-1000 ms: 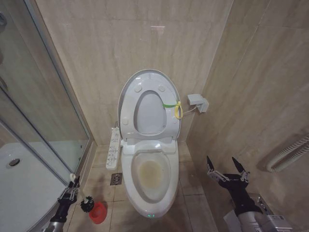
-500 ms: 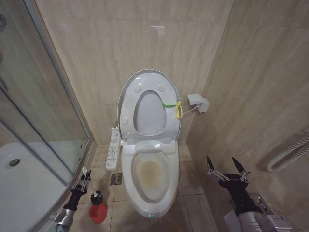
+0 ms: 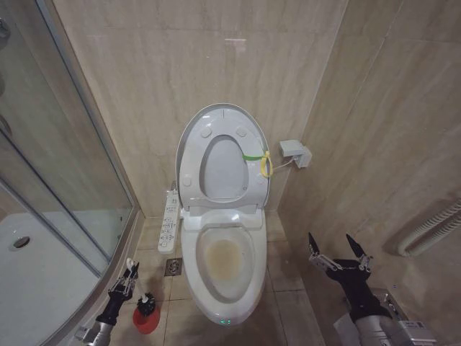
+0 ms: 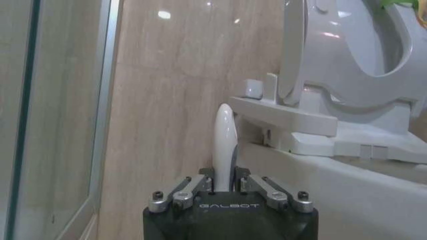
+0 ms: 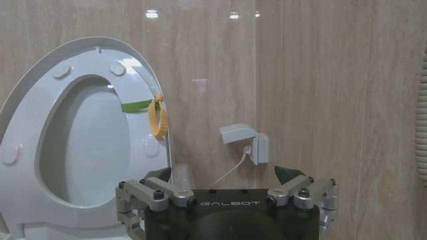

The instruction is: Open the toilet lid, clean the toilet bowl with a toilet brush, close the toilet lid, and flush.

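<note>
I have the thin white stick-handled toilet brush with its black bristle head going down into the small red cup holder on the tiled floor, just beside the left front of the stained white ceramic toilet bowl; the glossy white oval toilet lid stands open against the wall. I judge the brush light, stiff and slick, best pinched high on the handle; my left gripper does that, reaching up from the lower left, while my right gripper waits spread wide, low by the right wall.
</note>
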Controlling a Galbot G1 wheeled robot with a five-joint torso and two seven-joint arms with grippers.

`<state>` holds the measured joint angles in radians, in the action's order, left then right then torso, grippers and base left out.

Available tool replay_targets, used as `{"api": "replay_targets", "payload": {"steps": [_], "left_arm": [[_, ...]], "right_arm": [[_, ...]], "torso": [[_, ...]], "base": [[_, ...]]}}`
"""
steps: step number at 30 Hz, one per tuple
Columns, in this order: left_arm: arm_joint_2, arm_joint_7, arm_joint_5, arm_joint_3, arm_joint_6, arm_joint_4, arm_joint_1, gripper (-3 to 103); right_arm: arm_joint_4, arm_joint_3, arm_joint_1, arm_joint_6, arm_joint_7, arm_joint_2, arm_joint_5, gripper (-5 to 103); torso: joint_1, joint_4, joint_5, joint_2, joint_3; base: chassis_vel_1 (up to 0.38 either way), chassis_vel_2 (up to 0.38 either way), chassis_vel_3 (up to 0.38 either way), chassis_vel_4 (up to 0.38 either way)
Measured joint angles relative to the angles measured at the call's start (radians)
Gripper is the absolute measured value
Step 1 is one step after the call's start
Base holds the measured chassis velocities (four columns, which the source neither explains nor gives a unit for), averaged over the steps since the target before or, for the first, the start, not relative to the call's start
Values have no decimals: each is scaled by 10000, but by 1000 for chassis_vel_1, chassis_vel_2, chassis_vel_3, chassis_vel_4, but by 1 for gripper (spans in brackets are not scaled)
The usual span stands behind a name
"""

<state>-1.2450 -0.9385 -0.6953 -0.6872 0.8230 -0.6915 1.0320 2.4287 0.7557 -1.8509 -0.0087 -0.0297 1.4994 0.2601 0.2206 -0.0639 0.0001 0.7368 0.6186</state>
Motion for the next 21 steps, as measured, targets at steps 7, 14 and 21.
{"api": "replay_targets", "payload": {"steps": [7,14,21], "left_arm": [[37,-91,49,-13,0,288,-22,19],[46,-151,190,-29,-6,489,-39,19],[202,-243,224,-77,-6,694,-108,19]], "right_arm": [[0,0,0,0,0,0,0,100],[0,0,0,0,0,0,0,100],[0,0,0,0,0,0,0,100]], "torso": [[0,0,0,1,0],[0,-1,-3,1,0],[0,0,-3,1,0]], "base": [[0,0,0,0],[0,0,0,0],[0,0,0,0]]}}
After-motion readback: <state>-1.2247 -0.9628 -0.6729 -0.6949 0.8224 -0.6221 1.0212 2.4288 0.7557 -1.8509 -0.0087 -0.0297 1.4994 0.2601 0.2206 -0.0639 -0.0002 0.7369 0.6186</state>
